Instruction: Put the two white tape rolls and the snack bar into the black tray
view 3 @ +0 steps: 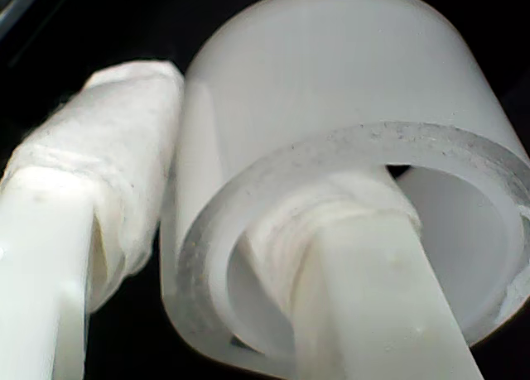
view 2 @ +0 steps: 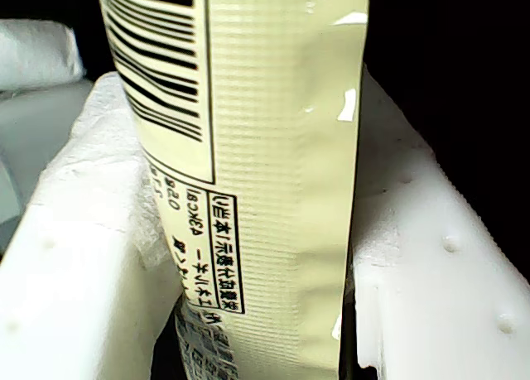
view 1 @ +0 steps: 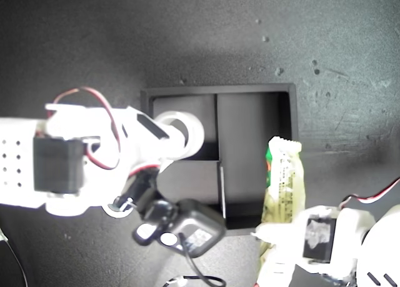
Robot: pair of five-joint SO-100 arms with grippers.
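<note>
An all-white tape roll (view 1: 195,129) hangs over the small compartment of the black tray (view 1: 219,89) nearest the exterior view's top left. My second gripper (view 1: 178,135) is shut on its wall, one finger (view 3: 356,264) through the hole and the other finger (view 3: 108,173) outside. The snack bar (view 1: 286,174), in a pale yellow-green wrapper, lies along the tray's wall on the exterior view's right. My first gripper (view 1: 279,232) is shut on its near end; the wrapper (view 2: 265,190) fills the gap between the white pads. Only one tape roll shows plainly.
The black wrist camera (view 1: 181,227) and its cables hang in front of the tray's near wall. A small white curved edge (view 1: 116,207) peeks from under the second arm; I cannot tell what it is. Dark scuffed tabletop (view 1: 325,62) surrounds the tray.
</note>
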